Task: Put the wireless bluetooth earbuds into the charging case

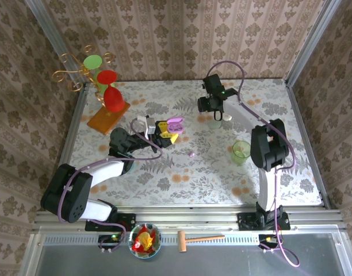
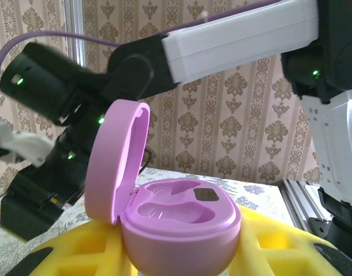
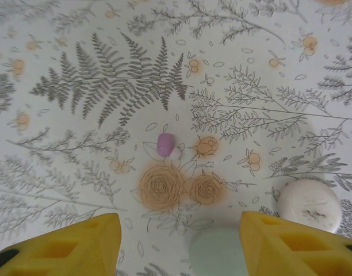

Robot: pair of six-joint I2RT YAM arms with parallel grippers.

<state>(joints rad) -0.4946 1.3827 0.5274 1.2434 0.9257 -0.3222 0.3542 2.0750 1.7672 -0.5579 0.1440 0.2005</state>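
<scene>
The lilac charging case (image 2: 182, 224) is open, its lid upright on the left and both wells empty. My left gripper (image 2: 182, 253) is shut on its base with yellow fingers (image 2: 279, 247). From above, the left gripper (image 1: 166, 131) holds the case (image 1: 175, 123) left of the table's centre. A tiny lilac earbud (image 3: 165, 144) with a pale tip lies on the cloth. It lies well ahead of my right gripper (image 3: 179, 224), which is open and holds nothing. From above, the earbud (image 1: 191, 154) lies mid-table and the right gripper (image 1: 214, 110) hangs near the back.
A pale green oval case (image 3: 219, 252) lies between the right fingers, with a white round disc (image 3: 309, 205) beside it. A green cup (image 1: 241, 152) stands on the right. A wire stand with red and green goblets (image 1: 104, 86) is at the back left.
</scene>
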